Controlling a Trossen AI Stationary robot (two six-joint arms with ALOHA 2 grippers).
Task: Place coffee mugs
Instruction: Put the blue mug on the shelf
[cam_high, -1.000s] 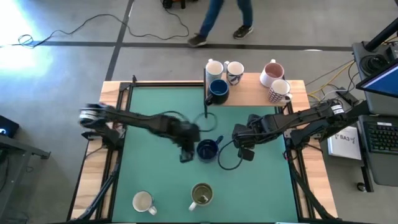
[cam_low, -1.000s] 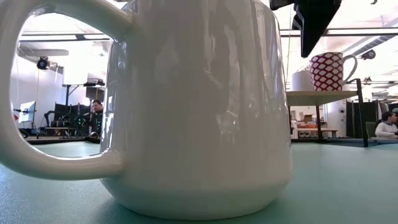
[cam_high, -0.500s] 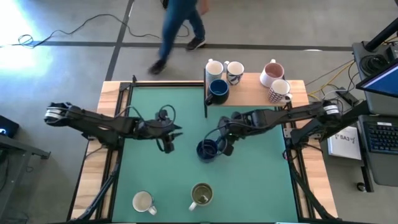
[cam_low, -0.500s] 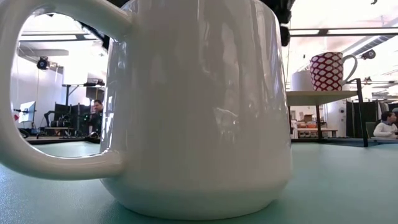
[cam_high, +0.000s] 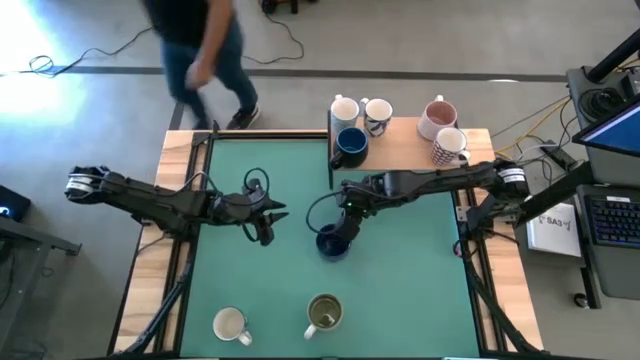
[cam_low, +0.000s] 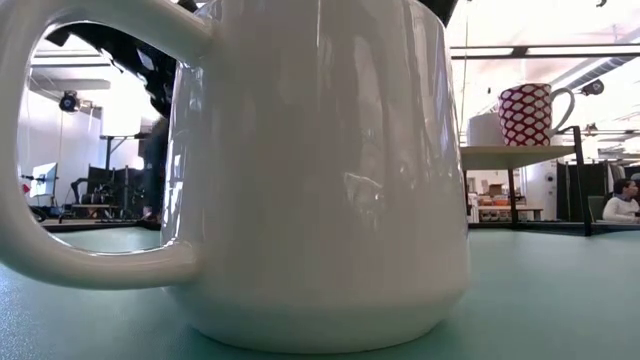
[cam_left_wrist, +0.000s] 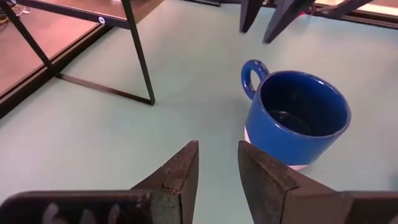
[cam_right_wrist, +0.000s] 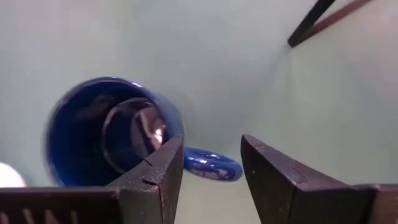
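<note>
While the right gripper (cam_high: 347, 213) hangs just above the blue mug (cam_high: 331, 241), its fingers stand apart with the mug's handle (cam_right_wrist: 211, 165) showing between them, nothing yet clamped. That mug sits upright on the green mat (cam_high: 420, 290), just in front of the wooden shelf (cam_high: 400, 148) where five mugs are already set. The left gripper (cam_high: 266, 214) waits to the mug's left, well apart from it, fingers parted a little and empty. To my eye the step is the pick-up by the handle, and doing it well means dropping straight down so both fingers straddle the loop evenly, then closing before lifting, or the mug may swing or tip. Two more mugs, a white one (cam_high: 229, 324) and an olive one (cam_high: 323, 313), stand farther from the shelf than the blue mug.
</note>
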